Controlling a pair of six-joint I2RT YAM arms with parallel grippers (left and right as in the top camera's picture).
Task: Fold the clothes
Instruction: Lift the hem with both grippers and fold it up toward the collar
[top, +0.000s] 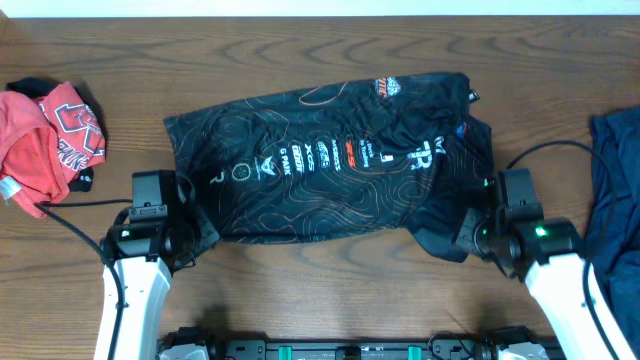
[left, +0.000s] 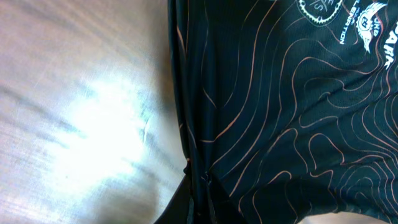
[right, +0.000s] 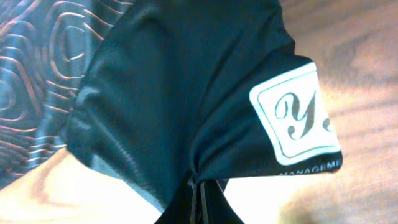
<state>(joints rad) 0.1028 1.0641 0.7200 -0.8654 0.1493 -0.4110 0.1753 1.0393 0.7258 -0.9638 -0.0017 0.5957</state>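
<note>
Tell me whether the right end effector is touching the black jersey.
Touching. The right wrist view shows the black jersey gathered and pinched in the right end effector.

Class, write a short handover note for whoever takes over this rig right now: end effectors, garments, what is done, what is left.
Left end effector: shut on the black jersey at its near left edge.
Right end effector: shut on the jersey's near right corner.
The jersey lies spread crosswise in the middle; a red garment is bunched at far left, and a dark blue garment is at the right edge.
Done: both near corners gripped.
Left: fold the jersey, then probably the other two.
</note>
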